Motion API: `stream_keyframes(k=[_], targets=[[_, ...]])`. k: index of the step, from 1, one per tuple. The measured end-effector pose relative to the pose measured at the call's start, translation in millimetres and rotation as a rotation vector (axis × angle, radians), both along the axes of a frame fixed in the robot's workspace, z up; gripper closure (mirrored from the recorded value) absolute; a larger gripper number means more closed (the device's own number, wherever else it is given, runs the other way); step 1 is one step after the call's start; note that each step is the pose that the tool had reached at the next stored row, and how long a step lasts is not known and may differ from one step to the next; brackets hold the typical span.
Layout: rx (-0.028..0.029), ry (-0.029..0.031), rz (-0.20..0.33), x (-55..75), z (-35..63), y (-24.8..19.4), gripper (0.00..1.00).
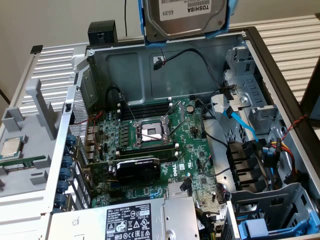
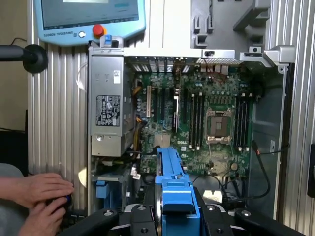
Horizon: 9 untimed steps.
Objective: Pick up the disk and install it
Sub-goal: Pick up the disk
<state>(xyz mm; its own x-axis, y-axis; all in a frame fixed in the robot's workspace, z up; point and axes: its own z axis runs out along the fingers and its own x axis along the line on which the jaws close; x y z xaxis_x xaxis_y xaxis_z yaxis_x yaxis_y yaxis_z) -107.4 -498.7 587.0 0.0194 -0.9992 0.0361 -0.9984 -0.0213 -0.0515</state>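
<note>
- Nearest the wrist camera, the disk (image 2: pixel 172 167) is seen edge-on, grasped by the pincer (image 2: pixel 174 215) at its blue carrier, likely so the drive itself is spared.
- It is held aloft above the open case (image 1: pixel 130 65), clear of the motherboard (image 1: pixel 155 130), not yet seated.

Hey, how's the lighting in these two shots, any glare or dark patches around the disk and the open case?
Exterior view: the disk is evenly lit, its label free of glare, but the top edge crops it; the case's rear wall sits in soft shadow. Wrist view: the blue carrier is bright, the motherboard evenly lit, the pendant screen washed pale.
</note>
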Motion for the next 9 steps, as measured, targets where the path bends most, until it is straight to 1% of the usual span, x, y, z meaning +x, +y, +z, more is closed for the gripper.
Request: stream_keyframes(k=[9], targets=[[0.0,0.0,0.0,13.0,0.0,-27.0,0.63]])
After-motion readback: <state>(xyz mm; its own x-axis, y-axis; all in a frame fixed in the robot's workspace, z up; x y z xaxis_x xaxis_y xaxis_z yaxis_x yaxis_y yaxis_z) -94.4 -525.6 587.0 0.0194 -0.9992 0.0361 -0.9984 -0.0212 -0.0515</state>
